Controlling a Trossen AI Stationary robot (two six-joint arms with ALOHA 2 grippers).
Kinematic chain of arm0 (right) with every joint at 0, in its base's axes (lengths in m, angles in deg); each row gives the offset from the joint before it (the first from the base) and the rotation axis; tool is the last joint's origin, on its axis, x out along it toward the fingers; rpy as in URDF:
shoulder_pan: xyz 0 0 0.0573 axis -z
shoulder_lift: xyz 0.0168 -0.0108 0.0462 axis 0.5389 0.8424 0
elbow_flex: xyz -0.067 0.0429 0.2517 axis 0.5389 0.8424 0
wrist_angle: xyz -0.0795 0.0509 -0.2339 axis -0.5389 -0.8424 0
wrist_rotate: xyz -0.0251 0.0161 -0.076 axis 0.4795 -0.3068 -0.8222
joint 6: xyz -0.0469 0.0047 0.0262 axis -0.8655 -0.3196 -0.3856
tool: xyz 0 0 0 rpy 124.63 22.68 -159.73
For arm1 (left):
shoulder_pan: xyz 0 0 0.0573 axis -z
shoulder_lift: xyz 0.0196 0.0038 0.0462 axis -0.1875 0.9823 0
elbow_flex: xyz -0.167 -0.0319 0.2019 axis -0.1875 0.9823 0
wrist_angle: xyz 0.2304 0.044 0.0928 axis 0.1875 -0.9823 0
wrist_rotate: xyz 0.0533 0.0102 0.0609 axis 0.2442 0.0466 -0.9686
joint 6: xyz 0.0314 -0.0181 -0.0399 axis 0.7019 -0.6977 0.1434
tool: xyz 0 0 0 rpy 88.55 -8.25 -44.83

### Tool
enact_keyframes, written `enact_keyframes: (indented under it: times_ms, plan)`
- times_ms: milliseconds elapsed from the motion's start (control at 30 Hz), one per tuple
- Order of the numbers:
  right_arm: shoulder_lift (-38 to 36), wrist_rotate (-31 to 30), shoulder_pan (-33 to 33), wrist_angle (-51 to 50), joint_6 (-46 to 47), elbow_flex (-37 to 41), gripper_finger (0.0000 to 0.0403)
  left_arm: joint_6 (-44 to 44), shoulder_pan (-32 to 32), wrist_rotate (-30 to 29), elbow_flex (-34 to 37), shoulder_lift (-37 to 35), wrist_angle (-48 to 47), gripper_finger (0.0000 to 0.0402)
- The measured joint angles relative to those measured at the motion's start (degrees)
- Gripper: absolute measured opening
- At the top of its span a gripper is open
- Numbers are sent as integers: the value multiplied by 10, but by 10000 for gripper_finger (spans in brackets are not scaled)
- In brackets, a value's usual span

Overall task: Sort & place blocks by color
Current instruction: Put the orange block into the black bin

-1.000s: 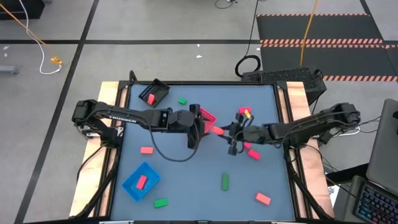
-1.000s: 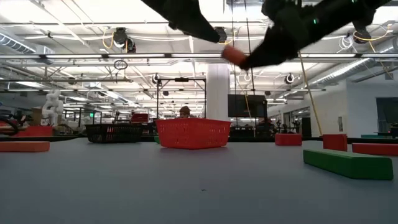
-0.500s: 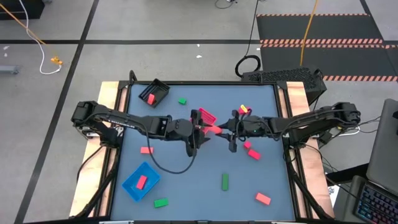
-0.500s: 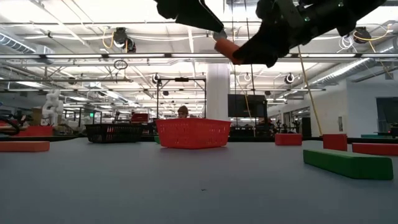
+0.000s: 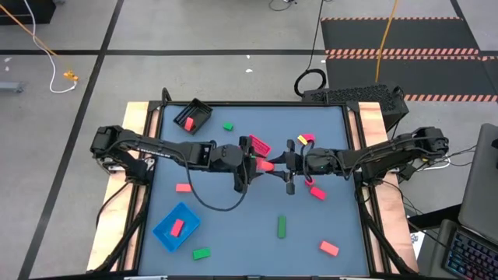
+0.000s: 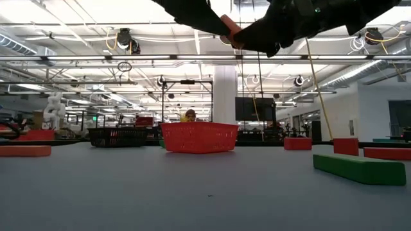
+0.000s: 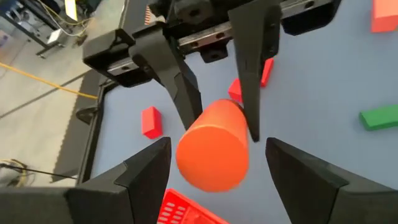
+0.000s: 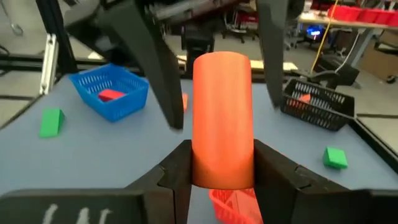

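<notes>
An orange-red cylinder block [image 5: 267, 164] hangs in the air over the table's middle, above the pink-red tray [image 5: 259, 146]. My right gripper [image 8: 222, 146] is shut on it. My left gripper [image 7: 217, 144] faces it from the table's left and is open. Its two fingers stand on either side of the cylinder's free end [image 7: 211, 155], with a gap on each side. Red blocks [image 5: 184, 187] [image 5: 329, 248] and green blocks [image 5: 282, 226] [image 5: 201, 253] lie flat on the table. In the low view the cylinder [image 6: 230, 29] shows high up between both arms. My right gripper pinches the cylinder's near end [image 8: 221, 171] between its two fingers [image 8: 177, 168]. It comes level from the table's right side, and the cylinder lies along the fingers. The cylinder is lifted clear and sticks out forward toward the left gripper.
A blue tray [image 5: 176, 226] near the front left holds a red block. A black tray [image 5: 193, 114] at the far left holds another. A green block [image 5: 228, 126] lies near the far edge, and red blocks [image 5: 317, 192] lie under the right arm. A yellow piece [image 5: 308, 141] is fixed on my right arm.
My right gripper has carried the cylinder upward and a little toward the table's left. My left gripper has stayed almost still, and its open fingers now stand around the cylinder's free end. My right arm has narrowed the gap between the grippers.
</notes>
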Motion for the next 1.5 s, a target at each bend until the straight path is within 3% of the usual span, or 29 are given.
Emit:
enact_keyframes:
  times_ms: [533,700,933,1167,1500]
  plan:
    - [1,-3,-1,-3,10,0,123,-20,-2,3,0,1,20,260]
    - [1,-4,-1,-2,10,0,123,-30,-2,4,0,1,17,215]
    - [1,-2,-1,-4,5,0,123,-30,-5,51,0,1,15,133]
    - [1,-6,-1,1,8,0,142,-44,-12,51,0,0,18,133]
    - [1,-35,5,-35,-7,0,175,-59,-14,3,0,0,15,133]
